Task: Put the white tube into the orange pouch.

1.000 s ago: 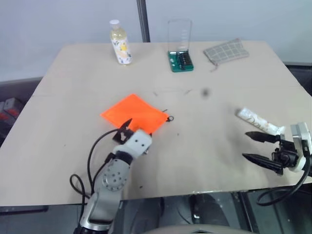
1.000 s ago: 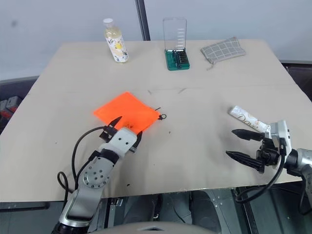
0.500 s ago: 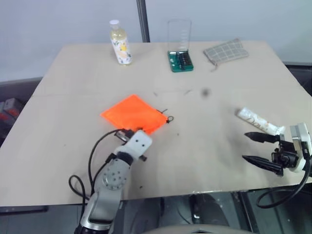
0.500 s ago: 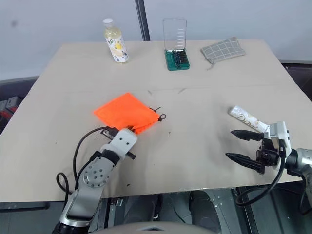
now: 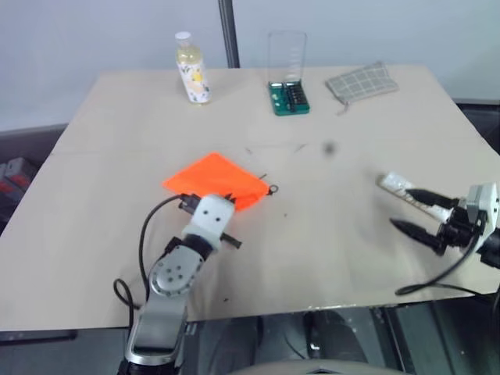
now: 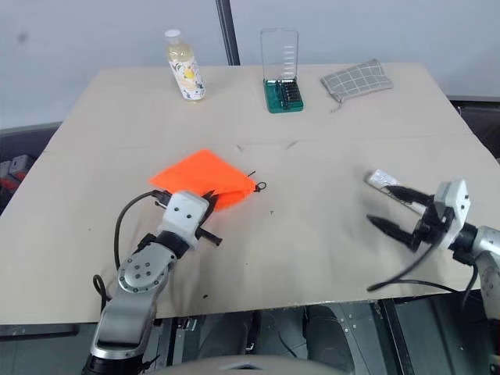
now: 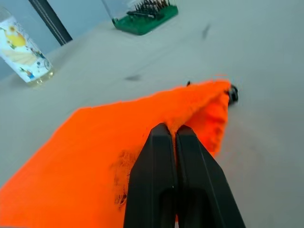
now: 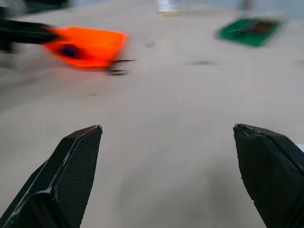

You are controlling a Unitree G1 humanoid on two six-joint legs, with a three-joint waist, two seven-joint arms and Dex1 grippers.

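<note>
Head views: the orange pouch (image 5: pixel 212 180) lies mid-worktop (image 5: pixel 312 172); its near edge, flat a second ago, is now lifted by the left tool (image 5: pixel 212 205), since clamped shut on it. The right tool (image 6: pixel 397 209), advanced, stands spread over the white tube (image 6: pixel 381 179).

Left wrist view: closed fingers (image 7: pixel 164 156) pinch orange fabric.

Right wrist view: fingers (image 8: pixel 71 166) are held wide.

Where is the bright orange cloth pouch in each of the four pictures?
Left eye view: the bright orange flat fabric pouch lies left of the table's middle, just beyond the left gripper.
Right eye view: same spot.
Left wrist view: it spreads wide around the shut black fingers.
Right wrist view: a blurred orange patch.
Shared landmark: the green screwdriver-bit case.
</note>
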